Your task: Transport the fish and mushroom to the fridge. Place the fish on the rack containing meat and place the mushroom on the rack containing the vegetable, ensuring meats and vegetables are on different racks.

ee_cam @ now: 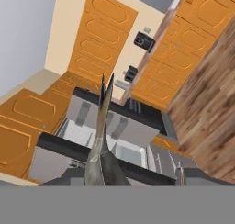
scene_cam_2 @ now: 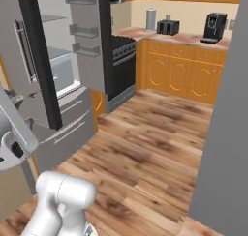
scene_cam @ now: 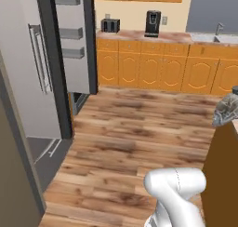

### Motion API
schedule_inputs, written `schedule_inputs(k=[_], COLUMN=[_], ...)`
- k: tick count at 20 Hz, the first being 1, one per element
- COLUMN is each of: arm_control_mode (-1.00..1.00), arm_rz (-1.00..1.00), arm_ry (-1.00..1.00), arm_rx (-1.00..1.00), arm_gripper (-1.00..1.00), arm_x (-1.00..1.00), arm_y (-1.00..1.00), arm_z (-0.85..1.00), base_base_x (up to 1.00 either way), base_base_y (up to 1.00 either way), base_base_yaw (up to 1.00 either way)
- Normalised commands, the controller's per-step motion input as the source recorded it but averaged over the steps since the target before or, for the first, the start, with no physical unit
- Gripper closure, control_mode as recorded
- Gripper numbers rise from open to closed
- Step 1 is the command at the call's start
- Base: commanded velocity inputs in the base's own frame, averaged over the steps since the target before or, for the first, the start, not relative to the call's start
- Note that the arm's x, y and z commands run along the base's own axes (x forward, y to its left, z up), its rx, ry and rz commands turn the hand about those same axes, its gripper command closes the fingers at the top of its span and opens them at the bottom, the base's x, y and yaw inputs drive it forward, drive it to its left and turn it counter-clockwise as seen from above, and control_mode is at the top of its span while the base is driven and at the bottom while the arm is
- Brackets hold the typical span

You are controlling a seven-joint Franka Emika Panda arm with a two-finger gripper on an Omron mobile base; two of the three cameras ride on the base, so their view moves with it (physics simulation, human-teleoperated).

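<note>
Now the fridge (scene_cam: 56,58) stands at the left of the left base view with its light grey doors swung open; a long silver handle (scene_cam: 39,58) runs down one door and grey door bins (scene_cam: 69,33) sit on the inner side of the other. In the right base view the fridge (scene_cam_2: 58,75) is also at the left, open, and its grey inside with a white drawer (scene_cam_2: 63,75) can be seen between the doors. To the right of the fridge, in this view, is a black stove (scene_cam_2: 123,66), then orange cabinets (scene_cam_2: 184,70) under a countertop (scene_cam_2: 193,39) that carries a toaster (scene_cam_2: 168,27) and a coffee machine (scene_cam_2: 213,28). Wooden floor (scene_cam: 139,128) lies between the robot and the cabinets.

In the hand view the fish (ee_cam: 102,145) rises from the bottom middle, slender and grey, with its forked tail pointing up toward the open fridge (ee_cam: 110,131). The claw (ee_cam: 102,182) is clamped on the fish at its lower end, but the finger tips themselves are too hidden to make out clearly. At the right edge of the left base view a grey, silvery shape (scene_cam: 227,109) shows above a brown panel; I cannot tell surely what it is.
</note>
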Motion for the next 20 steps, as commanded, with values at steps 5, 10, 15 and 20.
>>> schedule_inputs(k=[5,10,15,20], arm_control_mode=[1.0,1.0,1.0,1.0], arm_rz=[0.0,0.0,0.0,0.0], arm_ry=[0.0,0.0,0.0,0.0], arm_rx=[0.0,0.0,0.0,0.0], arm_gripper=[1.0,1.0,1.0,1.0], arm_x=[0.0,0.0,0.0,0.0], arm_y=[0.0,0.0,0.0,0.0], arm_z=[0.0,0.0,0.0,0.0], base_base_x=[0.92,0.8,0.94,0.98], base_base_y=[0.71,0.43,-0.39,-0.16], base_base_yaw=[-0.06,-0.12,0.05,0.3])
